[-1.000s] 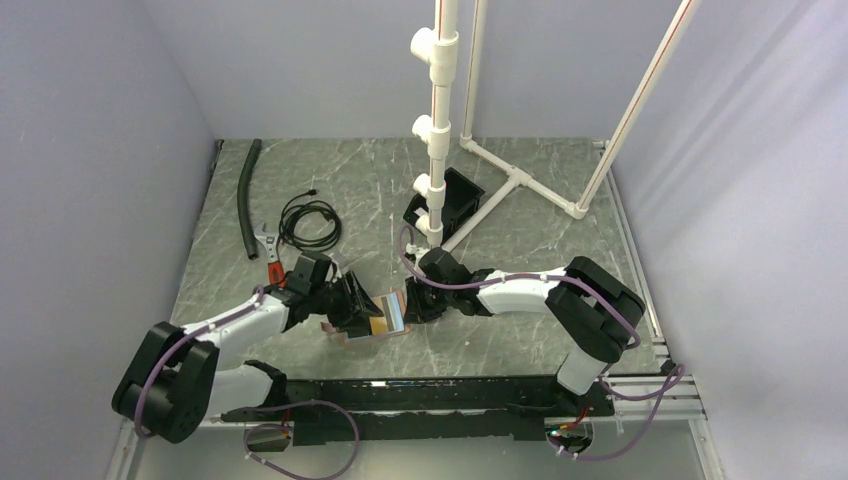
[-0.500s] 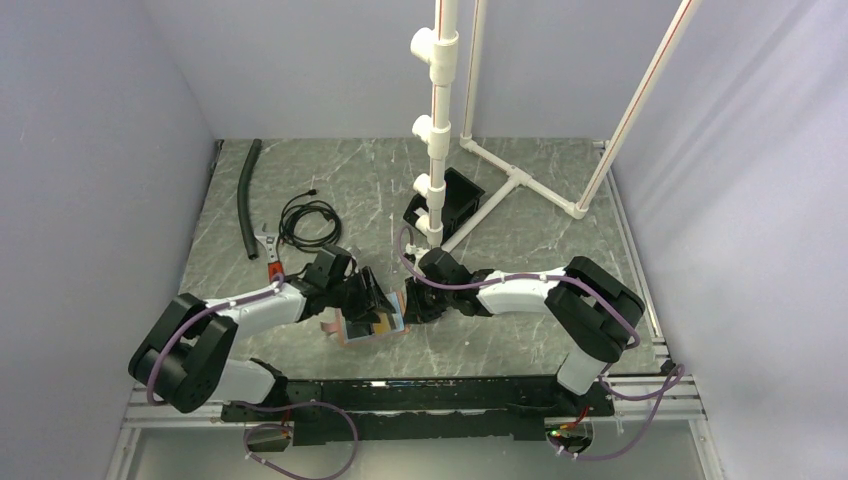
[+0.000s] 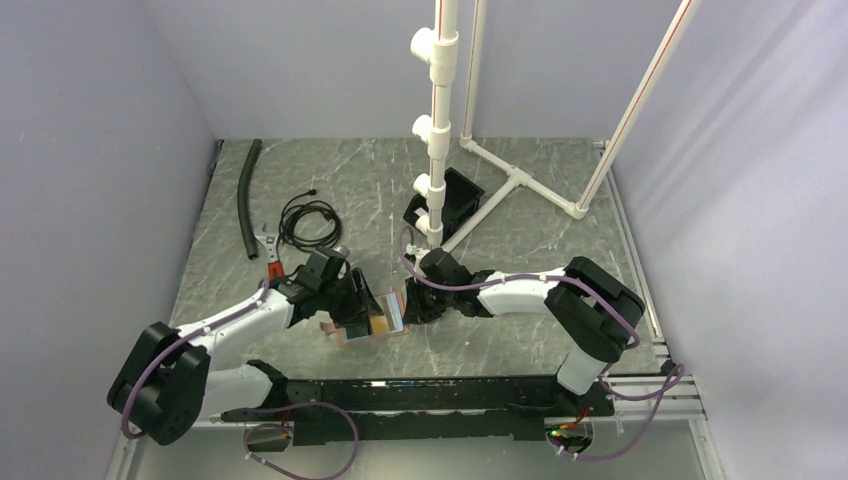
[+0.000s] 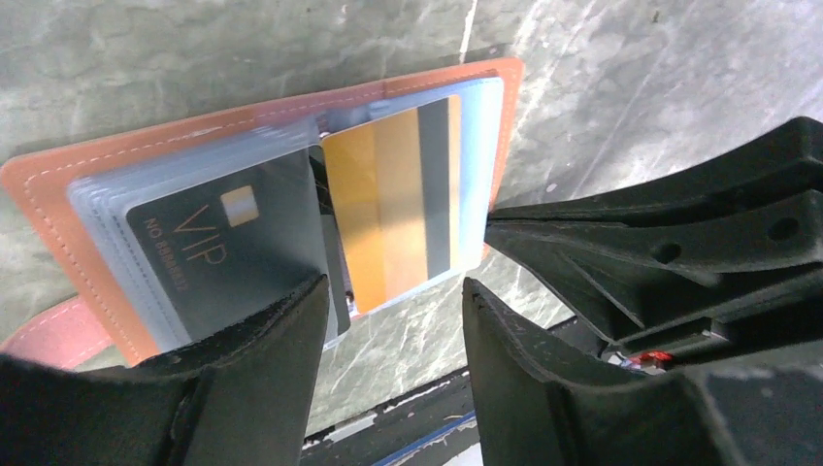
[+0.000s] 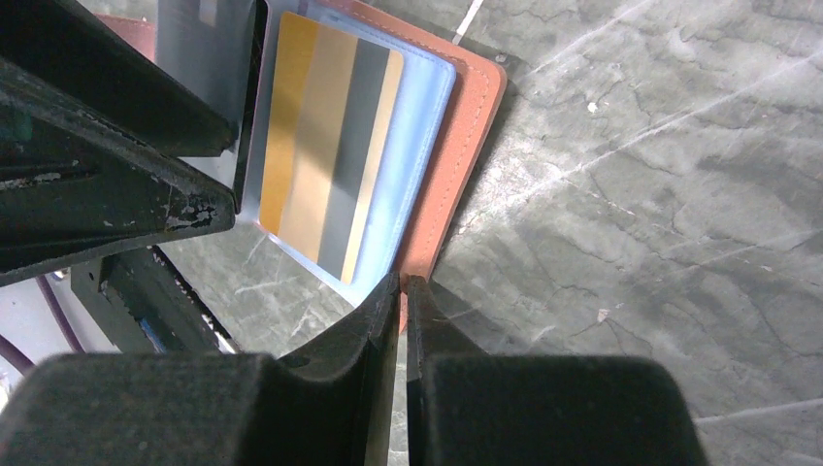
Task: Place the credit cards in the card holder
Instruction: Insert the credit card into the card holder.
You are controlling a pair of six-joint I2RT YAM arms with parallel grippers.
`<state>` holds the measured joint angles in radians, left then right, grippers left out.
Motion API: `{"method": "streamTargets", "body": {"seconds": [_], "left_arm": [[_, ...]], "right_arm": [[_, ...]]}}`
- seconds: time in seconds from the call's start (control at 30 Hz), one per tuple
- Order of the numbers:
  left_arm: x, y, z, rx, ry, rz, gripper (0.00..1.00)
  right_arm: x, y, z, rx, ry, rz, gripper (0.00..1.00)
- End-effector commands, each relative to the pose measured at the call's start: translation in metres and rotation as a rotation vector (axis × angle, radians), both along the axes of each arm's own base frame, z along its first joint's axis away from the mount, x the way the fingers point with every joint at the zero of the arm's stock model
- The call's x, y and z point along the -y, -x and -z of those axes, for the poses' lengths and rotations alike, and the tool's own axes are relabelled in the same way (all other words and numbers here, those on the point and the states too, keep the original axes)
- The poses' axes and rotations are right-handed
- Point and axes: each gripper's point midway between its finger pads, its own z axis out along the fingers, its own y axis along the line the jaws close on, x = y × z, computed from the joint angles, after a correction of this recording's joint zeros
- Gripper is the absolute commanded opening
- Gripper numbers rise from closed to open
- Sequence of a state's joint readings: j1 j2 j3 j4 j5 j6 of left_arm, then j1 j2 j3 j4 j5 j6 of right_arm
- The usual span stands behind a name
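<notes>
- Here, in the overhead view, the card holder (image 3: 345, 333) lies open on the grey marbled table (image 3: 370, 180), low in the centre of the frame, where the two arms meet.
- The right gripper (image 5: 401, 286) is closed. Its tips appear to pinch the holder's leather edge at the bottom centre of the right wrist view, keeping it in place.
- The left gripper (image 4: 393, 291) hangs over the holder with its jaws parted and nothing between them.
- Half a second ago this gripper reached further right across the holder. It has since drawn back a little to the left, and its jaws are slightly wider.
- A gold-striped card (image 4: 403, 199) sits on the holder's right panel, in the middle of the left wrist view.
- A dark card (image 4: 223, 248) marked VIP lies on the left panel, its lower corner hidden by a finger.
- No card was released in the retreat. The gold one looks seated, but whether the dark one is fully sleeved cannot be told.
</notes>
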<state>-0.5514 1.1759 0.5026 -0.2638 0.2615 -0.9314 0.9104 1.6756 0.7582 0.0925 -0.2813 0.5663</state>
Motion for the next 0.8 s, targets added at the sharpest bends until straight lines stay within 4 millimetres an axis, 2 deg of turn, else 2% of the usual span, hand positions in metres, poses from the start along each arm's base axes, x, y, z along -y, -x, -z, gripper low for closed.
{"method": "streamTargets", "body": {"seconds": [0.0,0.27,0.5,0.63,0.77], "left_arm": [[-0.016,0.004,0.01,-0.05,-0.129,0.005,0.59],[-0.004,-0.001,0.022,-0.07,-0.157,0.032,0.59],[-0.017,0.008,0.038,-0.17,-0.316,0.01,0.6],[-0.008,0.009,0.039,-0.154,-0.297,0.032,0.61],[0.013,0.003,0.032,-0.075,-0.165,0.07,0.6]], "right_arm": [[0.003,0.007,0.01,-0.017,0.02,-0.02,0.09],[0.003,0.007,0.01,-0.017,0.023,-0.022,0.09],[0.004,0.007,0.01,-0.014,0.021,-0.021,0.09],[0.004,0.008,0.011,-0.018,0.02,-0.023,0.08],[0.004,0.008,0.012,-0.017,0.02,-0.023,0.08]]}}
